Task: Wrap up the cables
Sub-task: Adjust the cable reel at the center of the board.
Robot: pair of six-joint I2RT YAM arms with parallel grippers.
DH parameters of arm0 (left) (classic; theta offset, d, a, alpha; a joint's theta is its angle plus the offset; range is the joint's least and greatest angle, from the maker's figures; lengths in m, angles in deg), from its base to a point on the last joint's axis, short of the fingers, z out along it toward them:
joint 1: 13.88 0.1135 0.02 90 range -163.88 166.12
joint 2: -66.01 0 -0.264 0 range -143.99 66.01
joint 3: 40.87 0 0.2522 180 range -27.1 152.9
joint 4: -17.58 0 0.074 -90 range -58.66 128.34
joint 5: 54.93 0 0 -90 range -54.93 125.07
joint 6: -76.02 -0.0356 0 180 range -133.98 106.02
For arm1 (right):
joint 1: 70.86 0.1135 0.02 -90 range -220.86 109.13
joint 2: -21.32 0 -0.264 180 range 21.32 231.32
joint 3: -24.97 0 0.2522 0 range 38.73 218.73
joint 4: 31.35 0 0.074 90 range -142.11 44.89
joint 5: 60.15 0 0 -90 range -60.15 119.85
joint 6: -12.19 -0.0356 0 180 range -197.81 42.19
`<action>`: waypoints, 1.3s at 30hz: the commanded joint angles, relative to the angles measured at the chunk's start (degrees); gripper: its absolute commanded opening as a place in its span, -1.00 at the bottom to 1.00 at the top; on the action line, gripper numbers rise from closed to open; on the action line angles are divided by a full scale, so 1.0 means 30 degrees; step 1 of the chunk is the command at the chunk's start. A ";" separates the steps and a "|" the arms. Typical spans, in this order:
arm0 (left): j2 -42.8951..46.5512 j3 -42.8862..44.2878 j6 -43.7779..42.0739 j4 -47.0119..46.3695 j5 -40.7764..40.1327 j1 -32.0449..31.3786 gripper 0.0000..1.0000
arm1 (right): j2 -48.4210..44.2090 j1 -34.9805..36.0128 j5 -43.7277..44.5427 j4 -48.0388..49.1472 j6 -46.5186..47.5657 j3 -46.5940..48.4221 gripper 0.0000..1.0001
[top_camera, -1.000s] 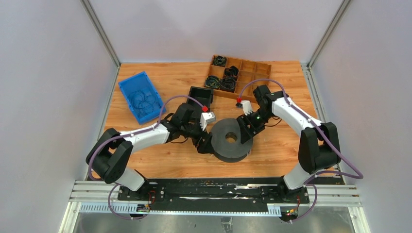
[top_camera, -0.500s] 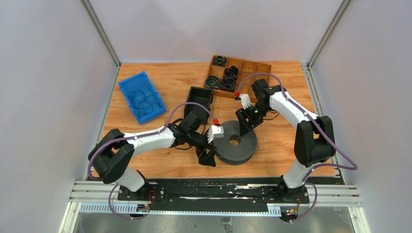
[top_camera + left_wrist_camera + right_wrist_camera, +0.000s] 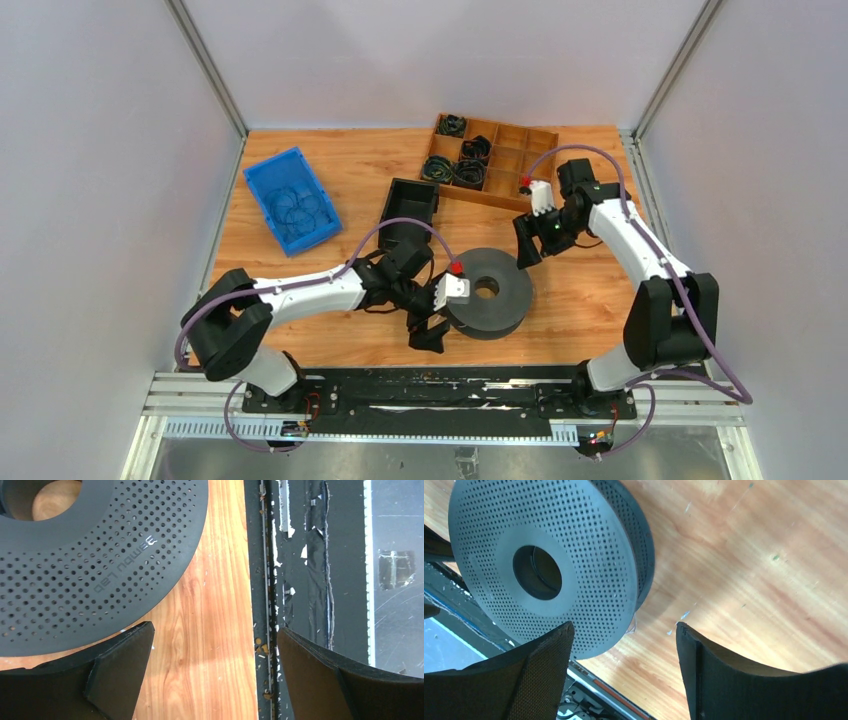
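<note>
While both arms reach in over the table (image 3: 330,150), neither holds anything.

- One dark perforated spool (image 3: 505,300) lies flat at the middle, with a single round hole through its hub.
- Left gripper (image 3: 212,640): jaws spread wide and empty. It is at the spool's near-left edge. One finger is just beside the rim and the other is over the black strip at the table's near edge.
- Right gripper (image 3: 624,630): jaws well apart, with only bare wood between them. It hangs to the far right of the spool, apart from it.
- Cables (image 3: 633,623): outside the blue bin and the wooden tray, only one faint pale strand shows, on the wood right at the spool's rim (right wrist view only; too thin to trace from above).
- One blue bin (image 3: 262,175) at far left, with thin dark wire loops inside.
- One black open box (image 3: 395,200) between the bin and the spool.
- One wooden divided tray (image 3: 515,135) at the far edge. I make out four dark coiled bundles in its left compartments.
</note>
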 commanded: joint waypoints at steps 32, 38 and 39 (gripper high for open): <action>0.1003 0.0951 -0.0870 -0.0081 -0.4167 -0.0029 0.96 | 0.3615 -0.0621 -0.6285 -0.1830 0.0182 -0.2844 0.01; 0.0962 0.0806 -0.0268 -0.0967 -0.4670 -0.0029 0.96 | 0.4157 -0.0882 -0.6292 -0.1789 0.0373 -0.2488 -0.03; 0.0939 0.0797 -0.0192 -0.1041 -0.4742 -0.0029 0.96 | 0.4093 -0.0976 -0.6114 -0.1790 0.0422 -0.2458 0.07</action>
